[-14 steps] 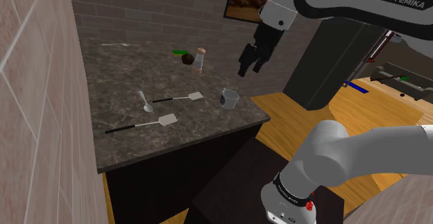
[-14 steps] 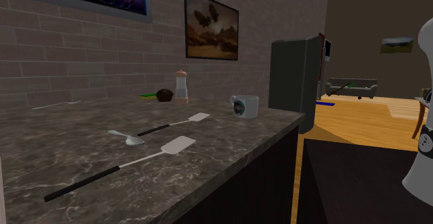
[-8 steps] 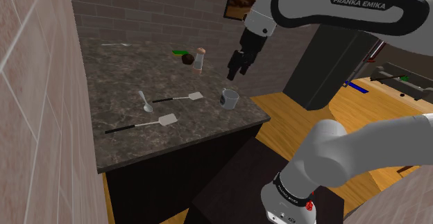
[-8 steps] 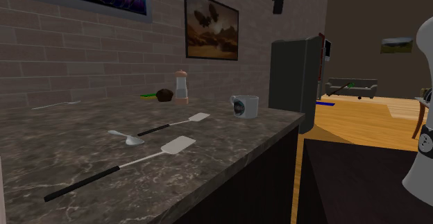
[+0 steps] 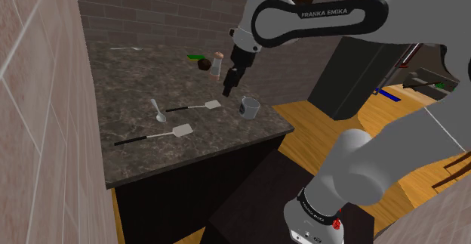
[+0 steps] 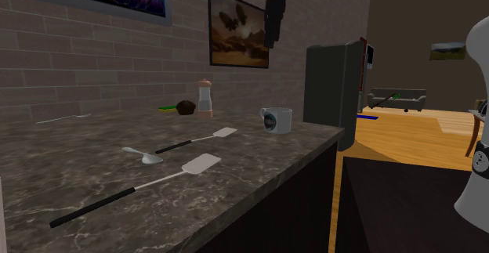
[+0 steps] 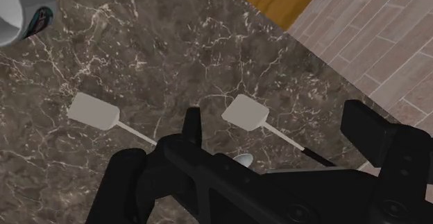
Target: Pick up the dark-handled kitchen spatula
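Spatula (image 5: pixel 192 107) lies untouched mid-frame on the desk (image 5: pixel 128 84), left of the mug (image 5: pixel 250 107), while the released pincer (image 5: pixel 226 92), swung in from upper right, now hovers above it, descent probably next.

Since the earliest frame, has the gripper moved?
Yes. The gripper swung toward the shoulder view's left and lower, from right of the mug to left of it.

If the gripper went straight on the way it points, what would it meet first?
Likely the pale blade of the longer spatula, framed by the open gripper in the wrist view, or the marbled countertop right beside it; depth is uncertain.
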You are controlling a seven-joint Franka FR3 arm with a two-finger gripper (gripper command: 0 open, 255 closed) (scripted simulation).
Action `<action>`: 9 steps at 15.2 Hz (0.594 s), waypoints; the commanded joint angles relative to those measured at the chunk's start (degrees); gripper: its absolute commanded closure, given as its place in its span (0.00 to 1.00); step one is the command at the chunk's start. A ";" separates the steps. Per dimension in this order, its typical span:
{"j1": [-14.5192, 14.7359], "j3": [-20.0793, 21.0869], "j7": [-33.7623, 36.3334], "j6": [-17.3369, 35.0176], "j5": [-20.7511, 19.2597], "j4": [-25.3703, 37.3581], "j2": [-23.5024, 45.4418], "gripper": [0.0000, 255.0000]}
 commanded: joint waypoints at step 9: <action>4.97 -0.73 -18.50 11.23 3.32 8.83 20.87 0.00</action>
